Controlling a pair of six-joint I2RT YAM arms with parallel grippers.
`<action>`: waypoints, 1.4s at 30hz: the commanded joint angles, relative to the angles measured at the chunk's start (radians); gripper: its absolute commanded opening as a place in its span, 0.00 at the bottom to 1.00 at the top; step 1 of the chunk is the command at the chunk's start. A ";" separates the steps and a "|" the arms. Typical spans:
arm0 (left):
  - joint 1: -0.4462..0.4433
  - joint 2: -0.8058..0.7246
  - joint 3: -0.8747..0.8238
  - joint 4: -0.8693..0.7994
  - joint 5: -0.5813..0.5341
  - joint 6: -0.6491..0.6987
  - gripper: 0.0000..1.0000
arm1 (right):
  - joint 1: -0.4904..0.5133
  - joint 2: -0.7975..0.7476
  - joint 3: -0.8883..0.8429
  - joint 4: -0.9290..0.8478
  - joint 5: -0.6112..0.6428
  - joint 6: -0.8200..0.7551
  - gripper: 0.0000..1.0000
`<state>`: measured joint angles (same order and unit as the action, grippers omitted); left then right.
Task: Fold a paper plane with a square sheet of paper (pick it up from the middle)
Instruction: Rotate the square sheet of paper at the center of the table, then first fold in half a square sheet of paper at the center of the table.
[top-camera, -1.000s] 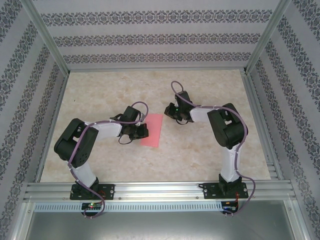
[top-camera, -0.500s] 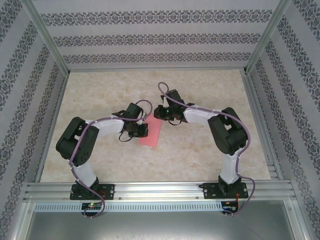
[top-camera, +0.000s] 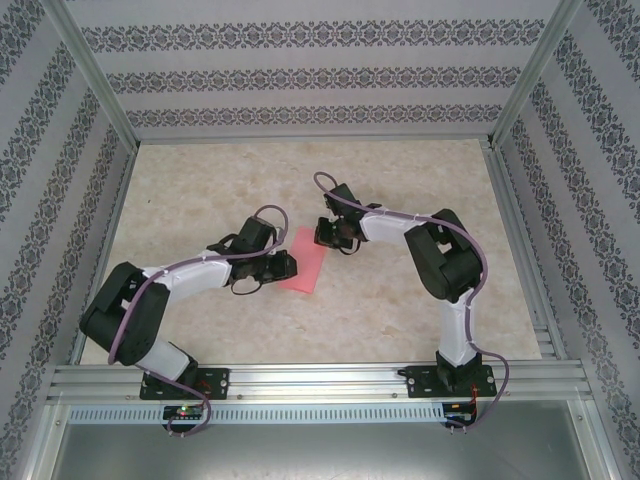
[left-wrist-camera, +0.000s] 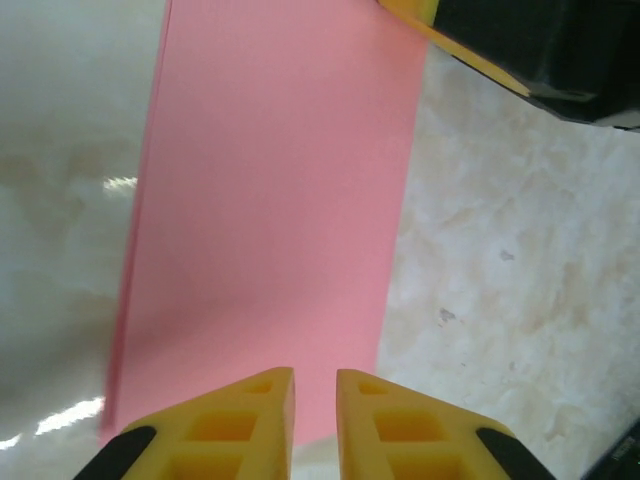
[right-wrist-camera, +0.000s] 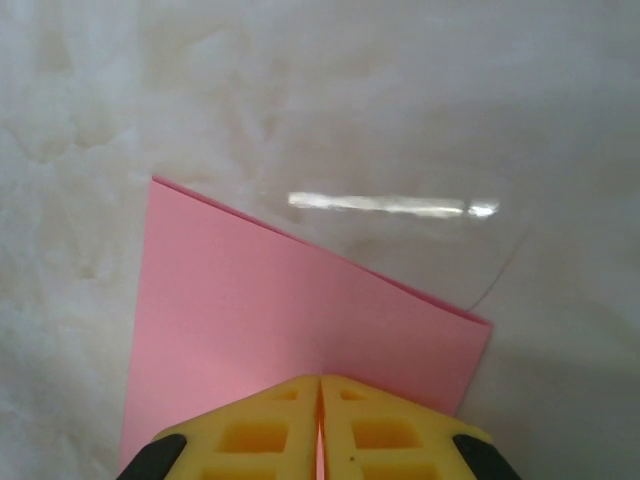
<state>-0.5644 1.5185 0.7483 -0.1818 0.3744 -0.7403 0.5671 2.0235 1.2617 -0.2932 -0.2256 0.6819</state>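
The square sheet of paper (top-camera: 304, 262) is salmon pink and lies flat on the table, folded into a narrow rectangle. Its doubled edge shows in the right wrist view (right-wrist-camera: 280, 310). My left gripper (top-camera: 288, 265) sits at the strip's near left side. Its yellow fingers stand a narrow gap apart over the paper's (left-wrist-camera: 280, 200) near end, with nothing between them (left-wrist-camera: 315, 372). My right gripper (top-camera: 322, 232) is at the strip's far end. Its jaws are shut, tips low over the pink surface (right-wrist-camera: 320, 378). The right gripper's black body (left-wrist-camera: 540, 50) appears past the strip's far end.
The marble-patterned table (top-camera: 200, 190) is bare around the strip. Aluminium rails (top-camera: 300, 378) border the near edge, and patterned walls (top-camera: 300, 70) close off the back and sides. A thin curved scratch (right-wrist-camera: 505, 265) marks the table beyond the paper.
My left gripper's jaws have parted slightly, and its arm has risen a little and stretched out. My right gripper has moved left to the strip's far end. The paper has stayed put.
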 joint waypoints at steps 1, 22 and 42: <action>-0.051 -0.037 -0.024 0.112 -0.019 -0.108 0.20 | -0.008 -0.073 -0.071 -0.105 0.148 0.073 0.09; -0.248 0.137 -0.028 0.329 -0.171 -0.271 0.02 | 0.042 -0.405 -0.512 0.338 -0.044 0.197 0.02; -0.247 0.189 0.001 0.362 -0.173 -0.260 0.00 | 0.076 -0.284 -0.560 0.497 -0.153 0.254 0.00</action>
<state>-0.7998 1.6985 0.7208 0.1196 0.1963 -1.0004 0.6289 1.7283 0.7155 0.1551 -0.3573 0.9215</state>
